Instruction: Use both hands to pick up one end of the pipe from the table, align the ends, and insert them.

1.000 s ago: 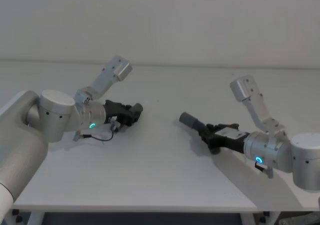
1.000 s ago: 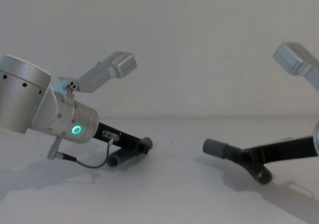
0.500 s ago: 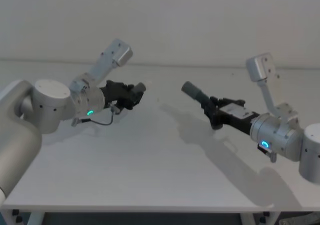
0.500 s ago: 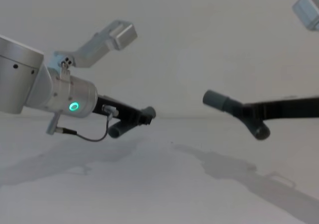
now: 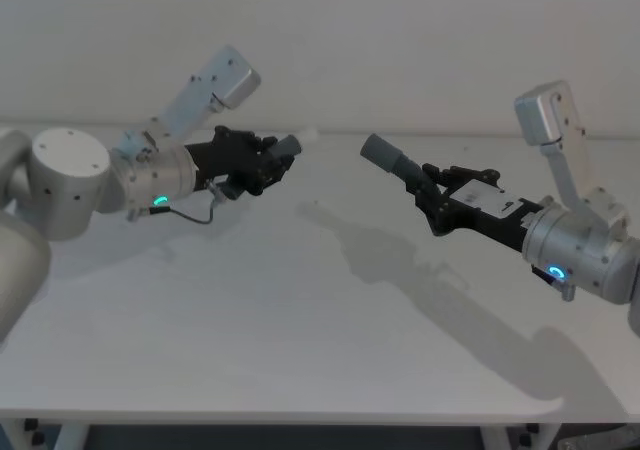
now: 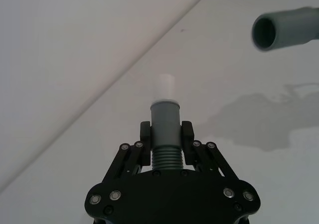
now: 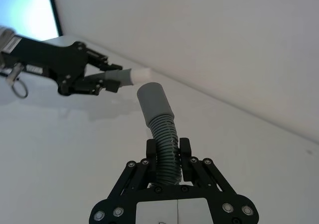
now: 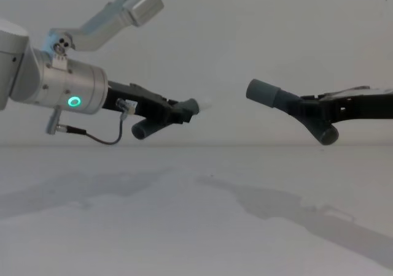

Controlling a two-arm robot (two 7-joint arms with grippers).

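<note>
Right hand (image 7: 168, 152) around ribbed pipe (image 7: 163, 132), collar (image 7: 152, 100) near whitish tip (image 7: 141, 75).

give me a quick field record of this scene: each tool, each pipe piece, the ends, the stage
left tool: shut on short pipe piece, above the table
right tool: shut on longer pipe piece, also lifted
ends: whitish tip and grey collar facing, apart
alignment: collar off the tip's line
stage: not yet inserted

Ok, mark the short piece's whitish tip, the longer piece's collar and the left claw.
whitish tip (image 6: 164, 87), left wrist view, middle of the pale end.
collar (image 7: 152, 98), right wrist view, smooth grey side wall.
left claw (image 6: 166, 130), left wrist view, midway between its fingertips.
</note>
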